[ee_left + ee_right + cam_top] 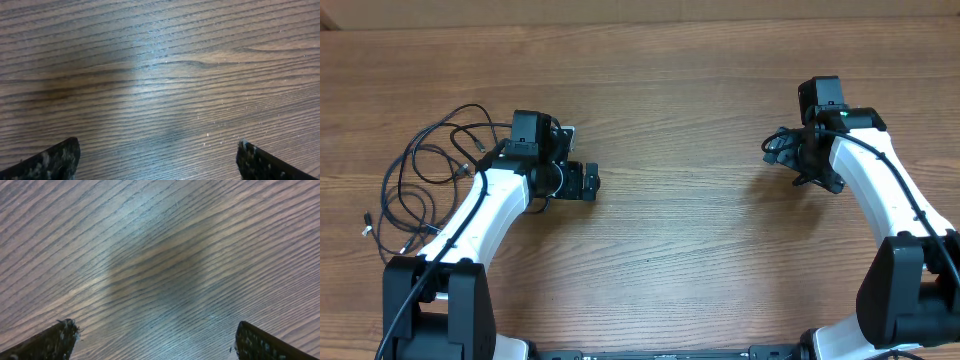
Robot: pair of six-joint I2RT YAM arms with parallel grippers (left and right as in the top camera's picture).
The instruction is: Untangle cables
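cables (420,165): a loose black tangle was seen on the table (670,250), at its left side. It was caught by the overhead view only.
tangle: several thin loops were overlapped and crossed. The number of cords could not be told.
spread: the loops were laid from just beside the left arm (480,215) out toward the table's left edge. One strand was run up to the black head at that arm's wrist. Whether it was touched there could not be told.
plug tip (367,226): one small pale tip was seen at the outer left of the tangle, flat on the wood.
left gripper (157,150): the jaws were spread fully wide and nothing was held. Only bare wood grain was seen between the two dark fingers (57,160) in the left wrist view. From overhead it was placed near the tangle, on its right side.
right gripper (156,330): the jaws were spread just as wide and nothing was held. Bare wood with a soft shadow patch was seen between the fingers in the right wrist view.
right arm (885,190): it was reached in from the table's right side, with its head well apart from the cables.
grip: the cables were left lying free, held by neither gripper.
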